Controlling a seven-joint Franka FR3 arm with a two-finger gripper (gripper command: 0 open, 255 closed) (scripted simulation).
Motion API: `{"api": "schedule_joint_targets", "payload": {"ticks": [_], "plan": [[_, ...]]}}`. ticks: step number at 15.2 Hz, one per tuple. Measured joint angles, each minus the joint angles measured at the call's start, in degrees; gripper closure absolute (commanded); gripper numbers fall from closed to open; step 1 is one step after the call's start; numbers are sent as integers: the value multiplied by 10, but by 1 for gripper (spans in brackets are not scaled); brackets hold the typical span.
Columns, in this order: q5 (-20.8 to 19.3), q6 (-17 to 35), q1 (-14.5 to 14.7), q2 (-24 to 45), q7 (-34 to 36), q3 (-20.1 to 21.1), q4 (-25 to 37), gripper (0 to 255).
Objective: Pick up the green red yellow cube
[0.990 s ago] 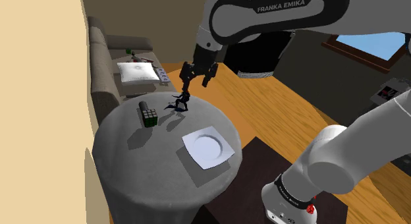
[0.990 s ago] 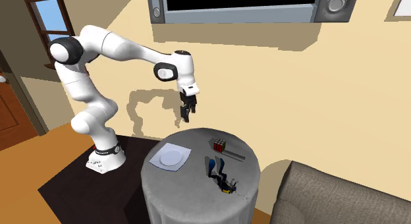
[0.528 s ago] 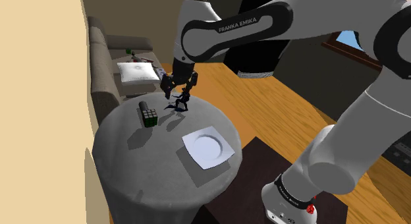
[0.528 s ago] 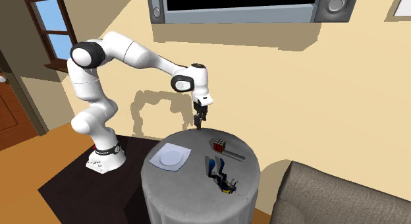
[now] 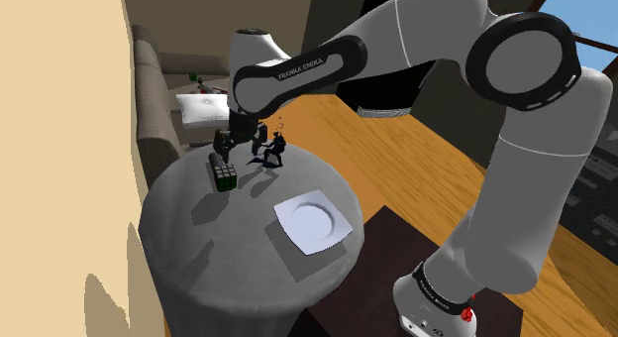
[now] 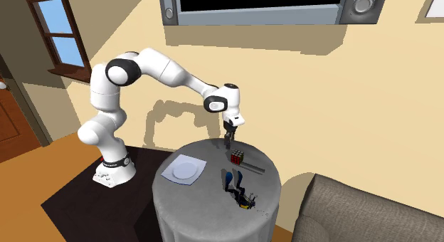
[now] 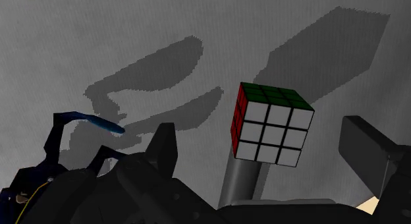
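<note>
The cube (image 5: 227, 176) stands on the round grey table (image 5: 198, 256), towards the sofa side. In the wrist view the cube (image 7: 270, 124) has a green top, a white face and a red side. My black gripper (image 5: 241, 142) hangs just above and slightly behind it, fingers open and apart. In the wrist view the gripper (image 7: 263, 137) frames the cube without touching it: one finger (image 7: 164, 147) on one side, the other (image 7: 369, 150) on the opposite side. From the second exterior view the gripper (image 6: 228, 139) is right over the cube (image 6: 237, 158).
A dark cylinder (image 5: 214, 163) lies against the cube. A tangled dark blue object (image 5: 269, 155) sits close by the gripper. A white square plate (image 5: 315, 224) rests nearer the stand. A sofa with a white cushion (image 5: 205, 108) is behind the table.
The arm has swung towards the shoulder view's left and lowered, from above the blue object to just over the cube. Nothing on the table moved.
</note>
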Motion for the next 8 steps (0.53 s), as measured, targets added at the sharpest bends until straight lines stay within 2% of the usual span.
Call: {"api": "schedule_joint_targets", "payload": {"ticks": [5, 8], "plan": [[-28, 4, 23, 110, 22, -9, 95, 0], [-32, 13, 26, 129, 24, -11, 104, 0]]}}
